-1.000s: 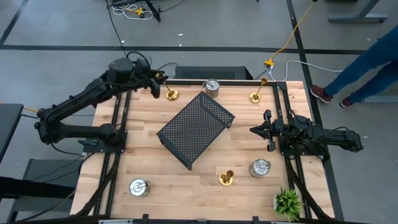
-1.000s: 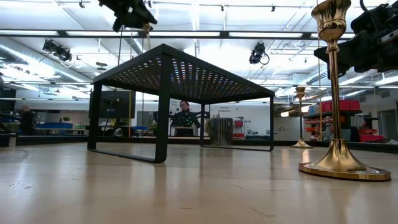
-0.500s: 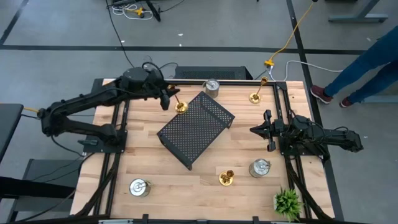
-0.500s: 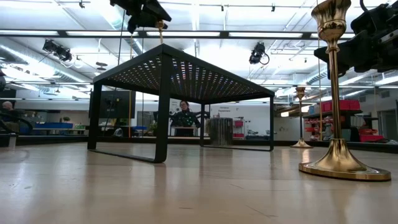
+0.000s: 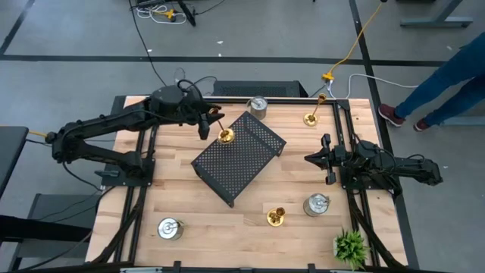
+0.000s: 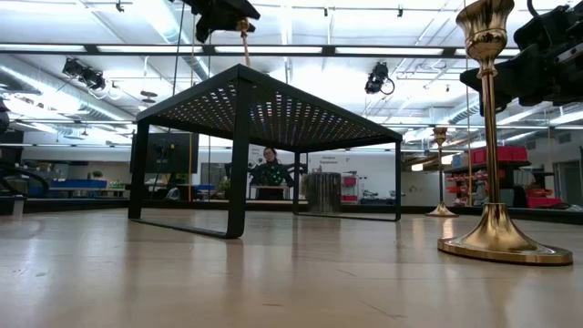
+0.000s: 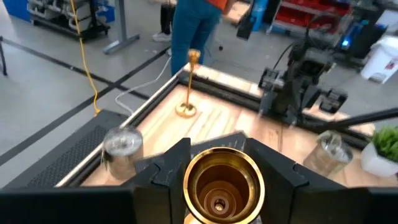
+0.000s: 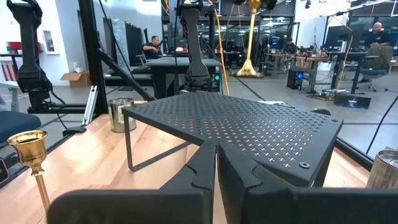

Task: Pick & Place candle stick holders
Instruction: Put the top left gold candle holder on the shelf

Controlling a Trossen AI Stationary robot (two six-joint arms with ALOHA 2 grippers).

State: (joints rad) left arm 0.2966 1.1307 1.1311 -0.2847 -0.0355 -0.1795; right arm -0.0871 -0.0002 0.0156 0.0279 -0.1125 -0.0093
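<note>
The black perforated tray (image 5: 239, 157), standing like a low table at the middle of the wooden table (image 5: 189, 205), is the landmark. Above its far-left corner the left gripper (image 5: 206, 121) carries a gold candle stick holder (image 5: 225, 136), fingers clamped on its cup; from the left wrist view its shiny round cup (image 7: 219, 185) fills the space between the fingers. Beyond the tray's far edge stand 1 silver holder (image 5: 258, 105) and 1 gold holder (image 5: 311, 117). On the tray's near side stand a second gold holder (image 5: 276, 218), a silver one (image 5: 316, 205) right of it, another silver one (image 5: 170, 228) to the left, and a green plant (image 5: 350, 246). The right gripper (image 5: 326, 159) waits right of the tray, fingers pressed together. A person's legs (image 5: 443, 91) show off the table's far-right corner.
</note>
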